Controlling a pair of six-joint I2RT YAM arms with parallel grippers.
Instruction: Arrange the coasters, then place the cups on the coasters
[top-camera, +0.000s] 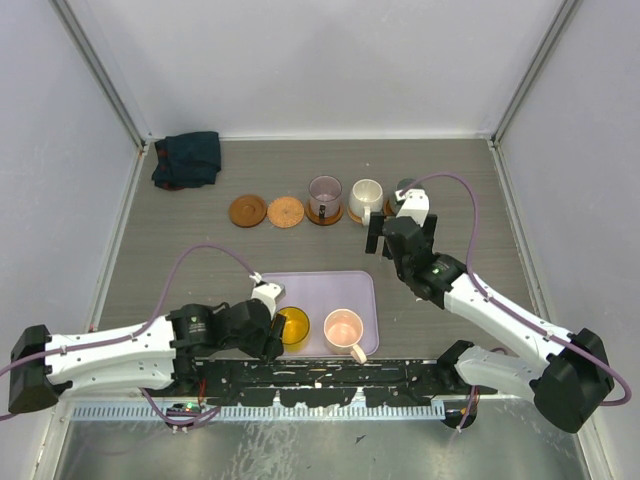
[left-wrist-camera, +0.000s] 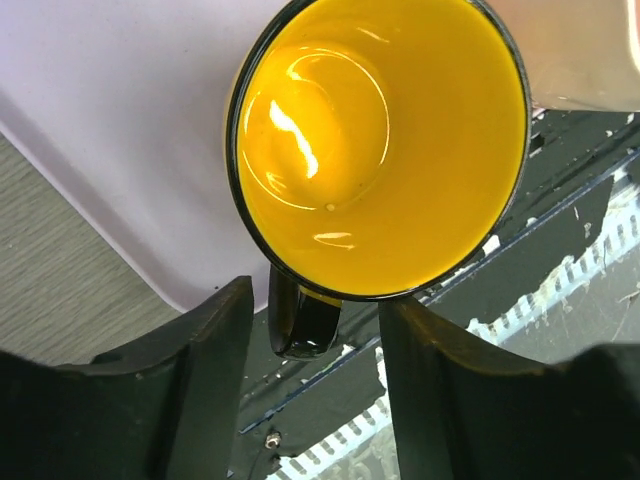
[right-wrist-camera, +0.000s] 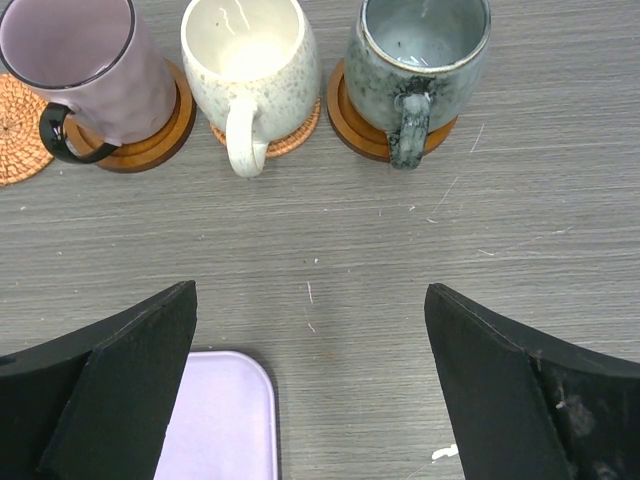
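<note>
On the lavender tray (top-camera: 350, 290), the yellow-orange cup (left-wrist-camera: 380, 140) stands beside the pale pink cup (top-camera: 343, 328). My left gripper (left-wrist-camera: 315, 330) is open, a jaw on either side of the yellow cup's black handle (left-wrist-camera: 305, 320) with gaps showing. In a row at the back stand the purple cup (right-wrist-camera: 85, 65), cream cup (right-wrist-camera: 255, 60) and grey-green cup (right-wrist-camera: 420, 50), each on a brown coaster (right-wrist-camera: 355, 135). Two bare coasters (top-camera: 248, 210) (top-camera: 286, 211) lie to their left. My right gripper (right-wrist-camera: 310, 300) hangs open and empty over bare table in front of those cups.
A dark teal cloth (top-camera: 187, 158) is bunched at the back left corner. White enclosure walls ring the table. A black rail (top-camera: 330, 380) with a white toothed strip runs along the near edge, just beyond the tray's front side.
</note>
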